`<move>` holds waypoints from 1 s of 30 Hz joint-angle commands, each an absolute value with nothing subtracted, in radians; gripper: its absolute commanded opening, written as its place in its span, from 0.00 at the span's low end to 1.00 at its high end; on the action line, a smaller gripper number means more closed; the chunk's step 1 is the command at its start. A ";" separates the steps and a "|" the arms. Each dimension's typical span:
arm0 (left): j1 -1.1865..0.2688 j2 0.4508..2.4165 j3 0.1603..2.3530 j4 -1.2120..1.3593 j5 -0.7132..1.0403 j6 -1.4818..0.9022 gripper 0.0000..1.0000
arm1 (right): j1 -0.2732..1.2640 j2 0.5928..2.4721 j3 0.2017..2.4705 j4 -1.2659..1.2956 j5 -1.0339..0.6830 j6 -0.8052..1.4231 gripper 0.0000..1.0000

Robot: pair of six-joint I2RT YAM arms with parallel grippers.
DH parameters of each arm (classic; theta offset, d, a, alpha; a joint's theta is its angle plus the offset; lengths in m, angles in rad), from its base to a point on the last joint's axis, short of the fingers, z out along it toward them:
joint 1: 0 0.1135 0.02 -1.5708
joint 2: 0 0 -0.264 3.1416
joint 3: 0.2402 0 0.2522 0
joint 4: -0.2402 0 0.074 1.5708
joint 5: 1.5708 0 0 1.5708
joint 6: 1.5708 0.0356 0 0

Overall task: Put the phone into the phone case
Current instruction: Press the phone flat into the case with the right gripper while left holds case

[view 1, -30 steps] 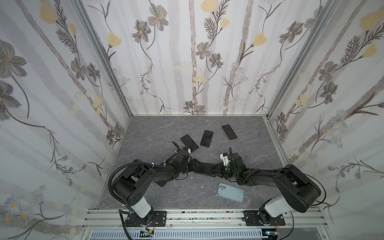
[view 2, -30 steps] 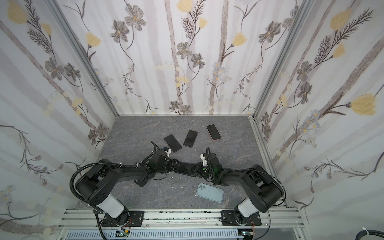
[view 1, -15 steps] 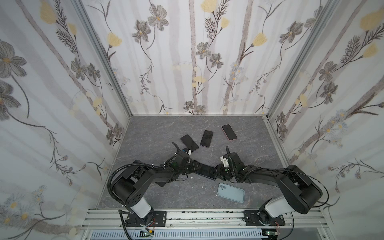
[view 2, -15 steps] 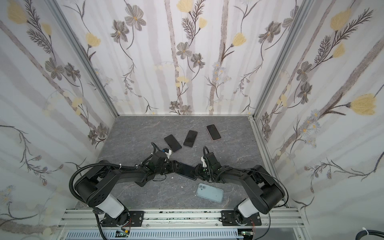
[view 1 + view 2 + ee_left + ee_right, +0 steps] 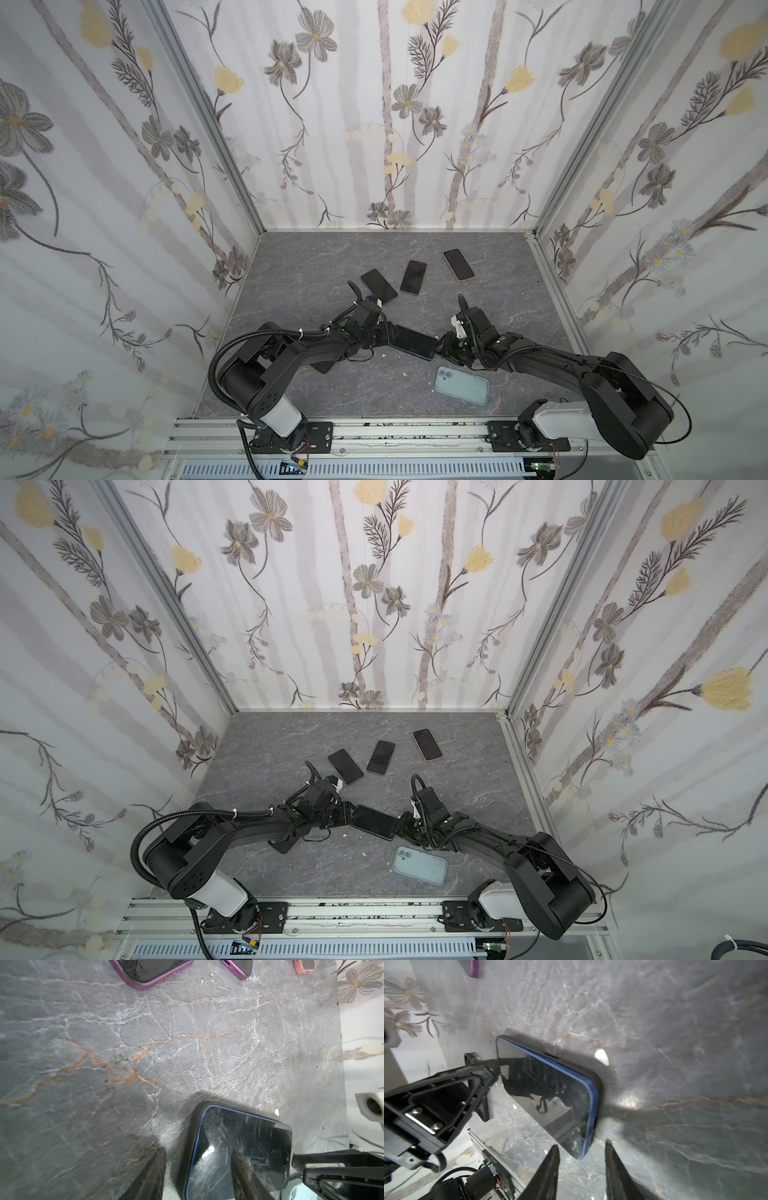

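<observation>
A blue-edged phone (image 5: 413, 341) (image 5: 376, 821) lies screen up in a black phone case (image 5: 187, 1147) on the grey marbled table, between my two grippers. Its dark screen (image 5: 245, 1136) (image 5: 550, 1093) reflects the arms, and the blue edge shows above the case rim (image 5: 600, 1086) along one long side. My left gripper (image 5: 388, 334) (image 5: 198, 1176) is open at one end. One of its fingers rests over the screen and the other stands on the table outside the case. My right gripper (image 5: 440, 347) (image 5: 581, 1147) is open, and the phone's opposite corner sits between its tips with a gap on each side.
A light-blue phone or case (image 5: 461, 384) (image 5: 419, 864) lies back up, close in front of the right arm. Three dark-screened phones (image 5: 379, 286) (image 5: 413, 277) (image 5: 458, 264) lie further back. Flowered walls enclose the table on three sides, and a metal rail (image 5: 374, 432) runs along the front.
Both grippers stay at the two ends of the cased phone. The phone and the arms have shifted only slightly.
</observation>
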State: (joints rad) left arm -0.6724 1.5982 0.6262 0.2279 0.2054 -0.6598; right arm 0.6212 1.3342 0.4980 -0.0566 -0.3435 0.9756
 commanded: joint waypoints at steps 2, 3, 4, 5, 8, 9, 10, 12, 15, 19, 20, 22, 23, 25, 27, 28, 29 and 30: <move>-0.672 1.615 0.634 0.147 0.172 -0.627 0.45 | 0.639 1.371 0.503 -0.052 -0.324 0.986 0.25; -0.671 1.617 0.633 0.147 0.177 -0.625 0.43 | 0.645 1.381 0.505 -0.043 -0.325 0.986 0.22; -0.672 1.618 0.633 0.146 0.181 -0.624 0.42 | 0.650 1.395 0.511 -0.033 -0.327 0.986 0.21; -0.672 1.618 0.630 0.146 0.185 -0.624 0.40 | 0.655 1.408 0.515 -0.027 -0.325 0.986 0.18; -0.672 1.616 0.626 0.139 0.192 -0.614 0.37 | 0.664 1.440 0.533 -0.017 -0.330 0.980 0.10; -0.672 1.617 0.625 0.134 0.192 -0.612 0.36 | 0.666 1.448 0.537 -0.018 -0.330 0.979 0.09; -0.672 1.618 0.624 0.128 0.196 -0.609 0.35 | 0.664 1.456 0.541 -0.019 -0.330 0.976 0.08; -0.673 1.618 0.622 0.122 0.204 -0.606 0.33 | 0.665 1.467 0.547 -0.020 -0.330 0.970 0.08; -0.678 1.610 0.611 0.118 0.221 -0.614 0.30 | 0.666 1.479 0.555 -0.029 -0.322 0.964 0.07; -0.694 1.587 0.586 0.126 0.231 -0.645 0.30 | 0.666 1.496 0.569 -0.080 -0.296 0.937 0.06; -0.699 1.583 0.580 0.128 0.235 -0.654 0.30 | 0.666 1.500 0.571 -0.089 -0.293 0.931 0.06; -0.711 1.577 0.567 0.136 0.246 -0.675 0.30 | 0.666 1.507 0.576 -0.104 -0.287 0.922 0.08; -0.716 1.573 0.560 0.143 0.254 -0.687 0.30 | 0.666 1.510 0.583 -0.116 -0.285 0.914 0.09; -0.725 1.562 0.546 0.152 0.267 -0.712 0.30 | 0.666 1.510 0.600 -0.149 -0.272 0.898 0.11; -0.730 1.543 0.531 0.159 0.281 -0.733 0.30 | 0.666 1.504 0.624 -0.187 -0.258 0.879 0.11; -0.730 1.531 0.523 0.160 0.286 -0.742 0.30 | 0.664 1.499 0.637 -0.211 -0.250 0.867 0.11; -0.730 1.516 0.518 0.158 0.290 -0.749 0.30 | 0.665 1.492 0.649 -0.232 -0.239 0.858 0.11; -0.730 1.501 0.514 0.153 0.290 -0.752 0.30 | 0.662 1.487 0.658 -0.248 -0.230 0.851 0.11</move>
State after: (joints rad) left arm -0.7197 1.5196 0.5289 0.2394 0.1520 -0.6960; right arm 0.6624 1.4895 0.6437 -0.1204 -0.3359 0.8955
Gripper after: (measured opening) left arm 0.302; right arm 0.114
